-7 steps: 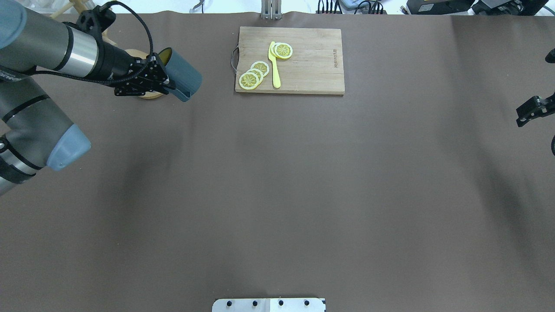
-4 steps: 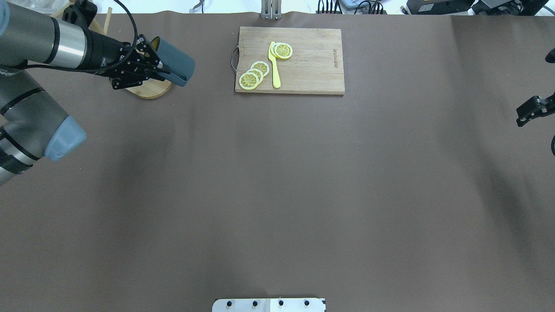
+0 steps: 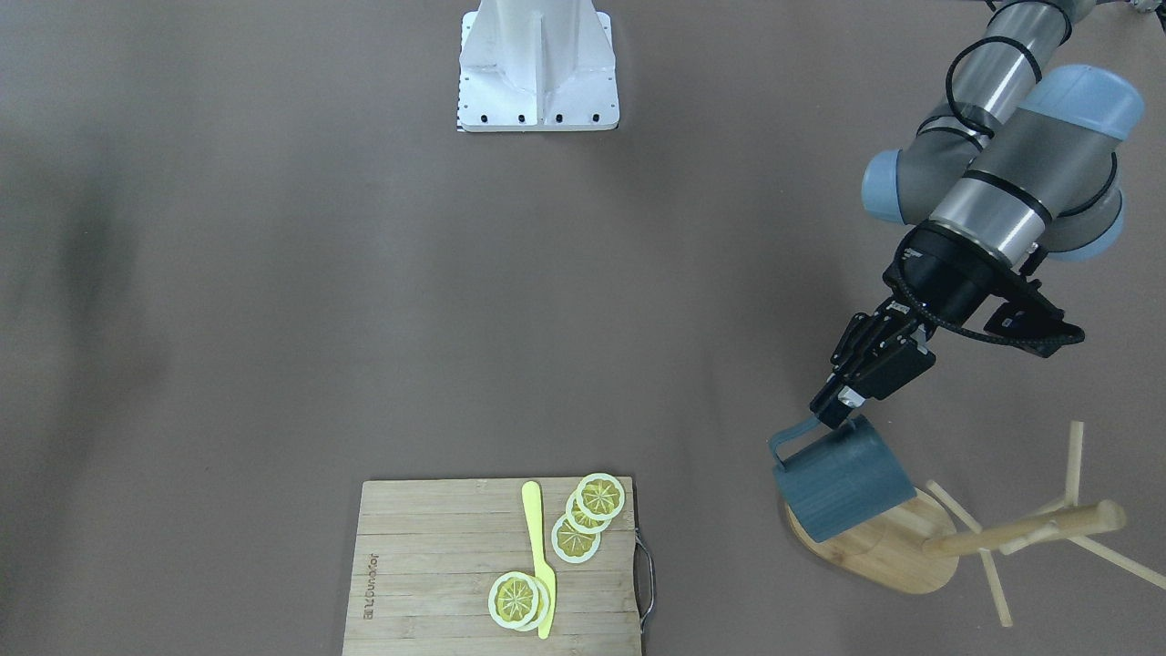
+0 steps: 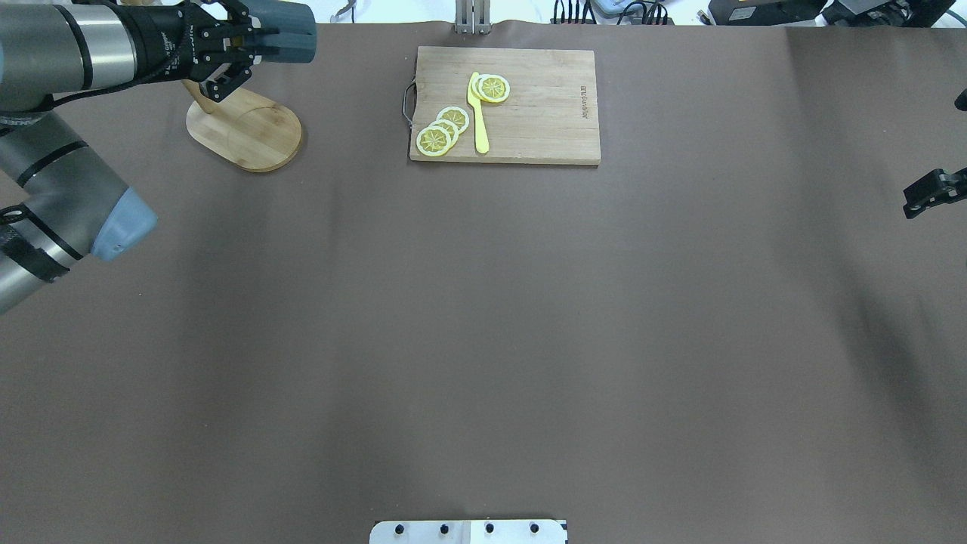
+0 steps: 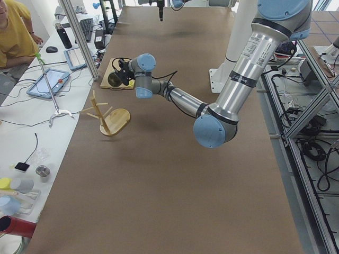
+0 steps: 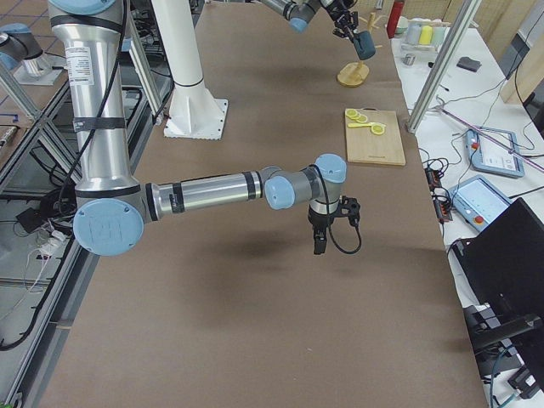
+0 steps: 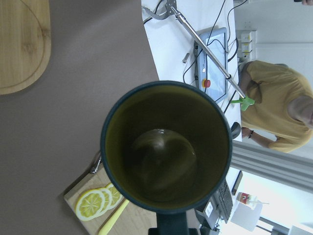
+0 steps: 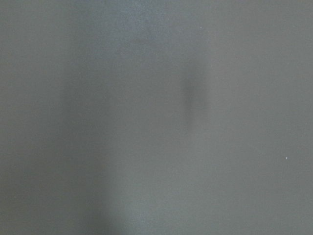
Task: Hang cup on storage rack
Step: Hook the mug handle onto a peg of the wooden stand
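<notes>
My left gripper [image 3: 840,412] is shut on the handle of the dark blue-grey cup [image 3: 843,480] and holds it in the air, tilted on its side. The cup hangs over the near end of the storage rack's oval base [image 3: 897,553]; the rack's post [image 3: 1025,531] and thin pegs stand to one side, apart from the cup. In the overhead view the cup [image 4: 284,32] is at the table's far edge, beyond the base [image 4: 249,133]. The left wrist view looks into its yellow-olive inside [image 7: 166,147]. My right gripper [image 4: 931,195] hovers far right, its jaws unclear.
A bamboo cutting board [image 4: 505,106] with lemon slices and a yellow knife [image 4: 477,113] lies at the far middle. The robot's base plate [image 3: 539,64] is at mid table edge. An operator in yellow [image 7: 274,107] sits beyond the far edge.
My left gripper has carried the cup up and toward the table's far edge, turning it. The rack's base, covered before, now shows. The right arm has barely moved.
</notes>
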